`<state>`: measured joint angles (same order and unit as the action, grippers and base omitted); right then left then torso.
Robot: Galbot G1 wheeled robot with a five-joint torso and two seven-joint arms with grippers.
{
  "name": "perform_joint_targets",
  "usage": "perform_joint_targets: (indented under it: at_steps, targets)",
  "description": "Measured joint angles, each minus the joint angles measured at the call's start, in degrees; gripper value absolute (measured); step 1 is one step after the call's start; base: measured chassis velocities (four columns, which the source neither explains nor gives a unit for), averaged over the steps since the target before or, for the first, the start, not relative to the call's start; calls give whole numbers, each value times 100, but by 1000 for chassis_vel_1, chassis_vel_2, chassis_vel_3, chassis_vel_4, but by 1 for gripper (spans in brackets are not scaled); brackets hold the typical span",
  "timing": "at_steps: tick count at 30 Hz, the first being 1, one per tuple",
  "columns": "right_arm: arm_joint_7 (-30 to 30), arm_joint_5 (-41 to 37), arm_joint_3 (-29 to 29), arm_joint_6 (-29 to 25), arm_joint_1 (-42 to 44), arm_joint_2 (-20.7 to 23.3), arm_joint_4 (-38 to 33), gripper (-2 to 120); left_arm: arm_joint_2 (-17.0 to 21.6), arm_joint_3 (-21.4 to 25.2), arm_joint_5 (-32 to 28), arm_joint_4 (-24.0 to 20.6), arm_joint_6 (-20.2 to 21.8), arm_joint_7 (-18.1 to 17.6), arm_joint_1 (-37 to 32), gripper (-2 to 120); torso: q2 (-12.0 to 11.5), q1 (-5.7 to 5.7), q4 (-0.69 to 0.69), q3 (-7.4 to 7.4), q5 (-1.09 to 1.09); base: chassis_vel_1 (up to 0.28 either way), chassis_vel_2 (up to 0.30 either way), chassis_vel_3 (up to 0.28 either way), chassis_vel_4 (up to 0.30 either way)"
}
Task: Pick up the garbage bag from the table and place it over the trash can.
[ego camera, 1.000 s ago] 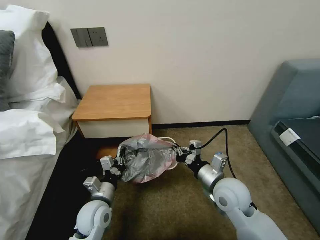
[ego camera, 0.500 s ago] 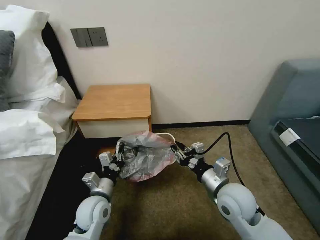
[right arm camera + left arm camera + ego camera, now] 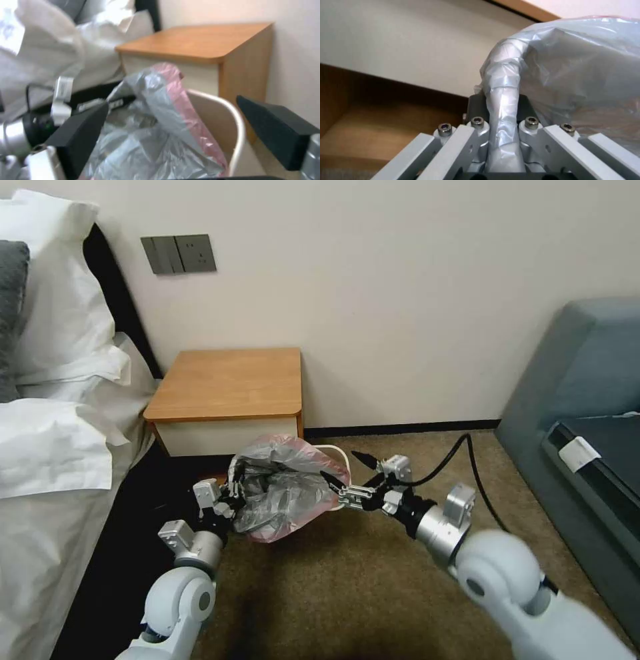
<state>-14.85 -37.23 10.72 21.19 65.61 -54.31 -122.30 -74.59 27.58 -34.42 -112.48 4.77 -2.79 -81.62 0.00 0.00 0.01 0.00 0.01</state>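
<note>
The garbage bag [image 3: 283, 490], crumpled grey film with a pink edge, hangs low over the carpet in front of the table [image 3: 230, 380]. My left gripper [image 3: 233, 495] is shut on the bag's left edge. In the left wrist view the trash can's rim, wrapped in the garbage bag [image 3: 503, 100], runs between the closed fingers of the left gripper [image 3: 501, 110]. My right gripper [image 3: 343, 468] stands open at the bag's right side, holding nothing. The right wrist view shows the garbage bag [image 3: 156, 125] draped into the cream trash can [image 3: 238, 130], whose rim [image 3: 333, 450] peeks out behind the bag.
A bed with white pillows [image 3: 60, 433] fills the left side. On the right stands a grey-blue sofa [image 3: 580, 393]. A black cable [image 3: 447, 460] arcs over my right wrist. Brown carpet [image 3: 347, 593] lies open in front.
My right gripper has let go of the bag's right edge, opened, and drawn back to the right. The bag has sagged toward the left gripper, which still holds it.
</note>
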Motion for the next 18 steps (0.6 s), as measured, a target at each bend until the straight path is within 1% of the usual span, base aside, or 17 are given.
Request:
perform_joint_targets:
  at_steps: [1,3,4,5,7,11,15,18]
  targets:
    - [0,0,0,0,0,0,0,99,0,0,0,0,0,0,0,6,0,0,0,0,0,0,0,0,0]
    - [12,-289,-189,196,-249,126,59,100,13,8,81,6,-75,90,-6,6,0,0,-1,0,0,0,0,0,0]
    - [136,-465,-318,344,-365,156,77,100,16,9,131,17,-127,142,-8,6,0,0,0,0,0,0,0,0,0]
    - [136,-465,-318,344,-365,156,77,100,16,9,131,17,-127,142,-8,6,0,0,0,0,0,0,0,0,0]
    - [357,-716,-542,527,-567,163,148,100,18,14,225,26,-203,232,-15,6,0,0,-1,0,-1,0,0,0,0]
    - [581,-996,-756,639,-740,105,243,100,18,27,328,24,-282,338,-39,6,0,0,0,0,-1,0,0,0,0]
    - [698,-1112,-864,676,-778,64,259,100,19,32,356,1,-302,363,-50,6,0,0,-1,0,-1,0,0,0,0]
    - [762,-1088,-978,687,-821,-6,348,88,21,48,360,-32,-318,405,-62,6,0,0,-1,0,-1,0,0,0,0]
